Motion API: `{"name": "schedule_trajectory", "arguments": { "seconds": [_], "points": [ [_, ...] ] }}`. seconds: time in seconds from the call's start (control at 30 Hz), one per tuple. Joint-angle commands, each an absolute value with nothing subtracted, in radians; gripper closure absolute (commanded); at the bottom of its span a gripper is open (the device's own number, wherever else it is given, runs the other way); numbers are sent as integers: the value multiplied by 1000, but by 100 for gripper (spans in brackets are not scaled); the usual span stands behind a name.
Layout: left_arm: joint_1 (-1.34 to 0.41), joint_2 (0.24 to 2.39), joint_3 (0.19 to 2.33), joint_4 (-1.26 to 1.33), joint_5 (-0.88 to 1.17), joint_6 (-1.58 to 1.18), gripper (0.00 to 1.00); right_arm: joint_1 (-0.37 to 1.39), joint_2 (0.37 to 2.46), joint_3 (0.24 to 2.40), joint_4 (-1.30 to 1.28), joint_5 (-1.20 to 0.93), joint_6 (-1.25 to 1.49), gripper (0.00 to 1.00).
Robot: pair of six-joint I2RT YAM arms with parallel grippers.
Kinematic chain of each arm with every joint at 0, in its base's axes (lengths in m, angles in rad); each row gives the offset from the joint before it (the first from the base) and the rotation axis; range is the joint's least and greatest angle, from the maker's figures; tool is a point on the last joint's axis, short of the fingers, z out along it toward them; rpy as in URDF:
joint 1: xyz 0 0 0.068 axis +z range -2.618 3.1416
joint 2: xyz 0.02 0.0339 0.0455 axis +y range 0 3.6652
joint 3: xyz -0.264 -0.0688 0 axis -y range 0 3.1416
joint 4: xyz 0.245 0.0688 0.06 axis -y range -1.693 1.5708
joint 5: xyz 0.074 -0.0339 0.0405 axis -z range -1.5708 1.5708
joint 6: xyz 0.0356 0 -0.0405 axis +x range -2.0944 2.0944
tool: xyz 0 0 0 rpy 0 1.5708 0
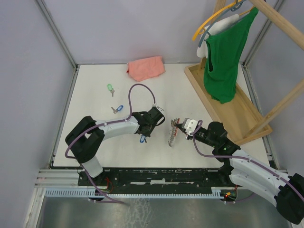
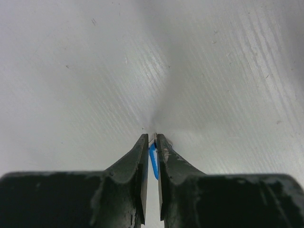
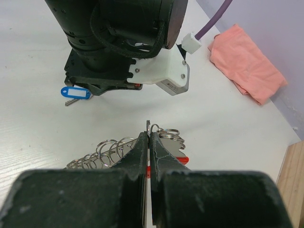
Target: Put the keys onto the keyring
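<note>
My left gripper [image 1: 143, 135] points down at the white table, its jaws shut on the edge of a blue-headed key [image 2: 153, 159]. From the right wrist that key [image 3: 76, 93] sticks out sideways beneath the left arm's black wrist. Another blue key [image 1: 117, 109] and a green key [image 1: 110, 89] lie loose further back on the left. My right gripper [image 1: 176, 124] is shut on the thin wire of the keyring [image 3: 149, 125]. A string of silver rings [image 3: 109, 149] and a red tag [image 3: 183, 160] trail from the keyring, and the keyring bundle [image 1: 172, 137] hangs down toward the table.
A folded pink cloth [image 1: 146, 68] lies at the back of the table. A wooden rack base [image 1: 228, 111] stands at the right, with a green garment [image 1: 223, 61] on a hanger above it. The two grippers are close together mid-table.
</note>
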State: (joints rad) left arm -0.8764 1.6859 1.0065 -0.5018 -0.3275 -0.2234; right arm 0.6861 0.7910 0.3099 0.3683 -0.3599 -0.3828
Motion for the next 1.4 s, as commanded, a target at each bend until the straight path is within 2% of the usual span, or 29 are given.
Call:
{"name": "schedule_trajectory", "arguments": {
  "seconds": [0.0,0.23,0.77,1.07,1.37],
  "points": [
    [-873,1677,1002,-503,-306,-268,82,684,785,334,413,-371,-389,99],
    [-870,1685,1003,-507,-291,-268,87,683,787,335,411,-373,-389,99],
    [-869,1690,1005,-526,-280,-271,86,685,787,336,406,-373,-390,99],
    [-870,1689,994,-521,-276,-270,97,684,790,335,405,-373,-391,99],
    [-870,1543,911,-392,-340,-208,97,684,805,353,412,-383,-389,99]
  ]
}}
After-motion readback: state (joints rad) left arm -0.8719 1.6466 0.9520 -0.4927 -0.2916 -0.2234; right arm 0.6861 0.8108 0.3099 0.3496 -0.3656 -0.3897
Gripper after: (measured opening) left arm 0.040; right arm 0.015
